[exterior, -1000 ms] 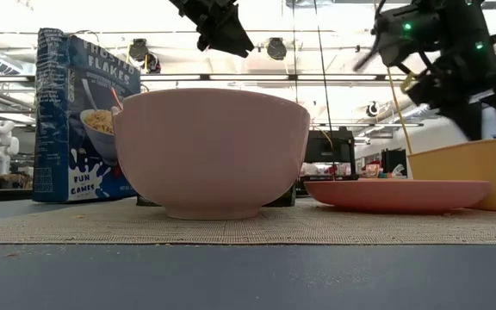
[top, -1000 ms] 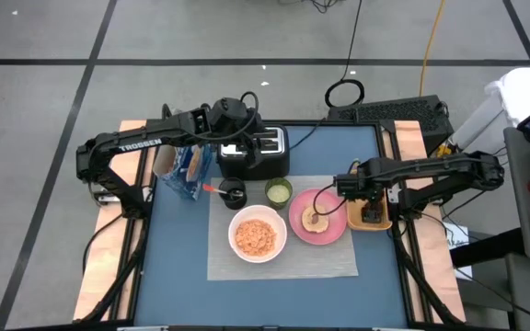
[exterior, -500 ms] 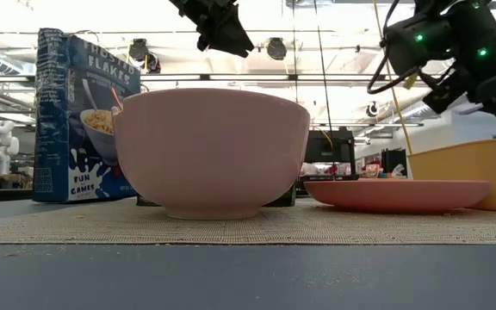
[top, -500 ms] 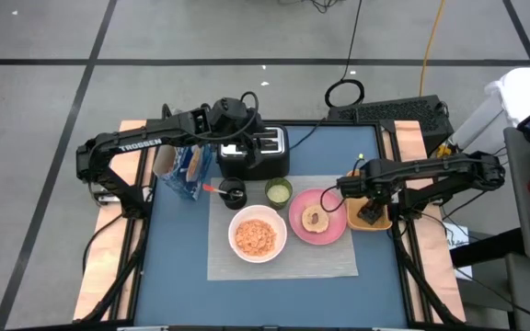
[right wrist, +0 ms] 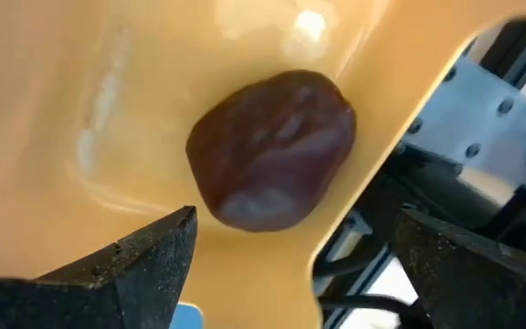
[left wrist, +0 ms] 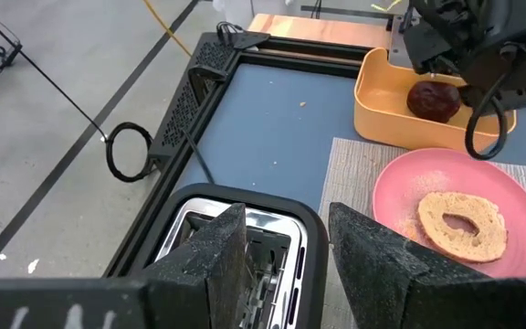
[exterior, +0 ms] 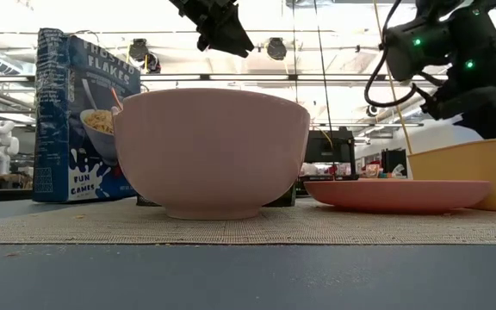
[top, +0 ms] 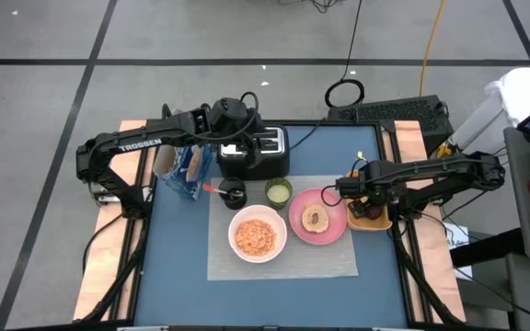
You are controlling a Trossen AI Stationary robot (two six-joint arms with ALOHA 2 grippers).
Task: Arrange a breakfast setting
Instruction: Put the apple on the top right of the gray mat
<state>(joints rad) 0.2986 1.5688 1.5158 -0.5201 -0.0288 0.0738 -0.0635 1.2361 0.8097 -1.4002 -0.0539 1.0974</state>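
Note:
On the grey mat (top: 283, 262) stand the white bowl (top: 257, 235) with cereal, the pink plate (top: 331, 230) bearing a bagel half (left wrist: 459, 225), and the small green cup (top: 278, 191). The black cup (top: 235, 196) has the red-handled spoon (top: 212, 188) leaning in it. Left of the mat stands the blue cereal box (top: 187, 167). My right gripper (right wrist: 295, 265) hangs open, pointing down over a dark brown round piece (right wrist: 272, 151) lying in the orange tray (top: 380, 223). My left gripper (left wrist: 286, 265) is open above the toaster (left wrist: 236, 228), with nothing between its fingers.
The black-and-silver toaster (top: 263, 152) stands at the mat's far edge. The orange tray sits against the plate's right side, by the table's right rail. Bare blue table (top: 182, 267) lies left of the mat and toward the near edge.
My right gripper has rolled about its own pointing line above the orange tray and the dark piece can be seen in the high view. It has stayed open. The left arm has kept still.

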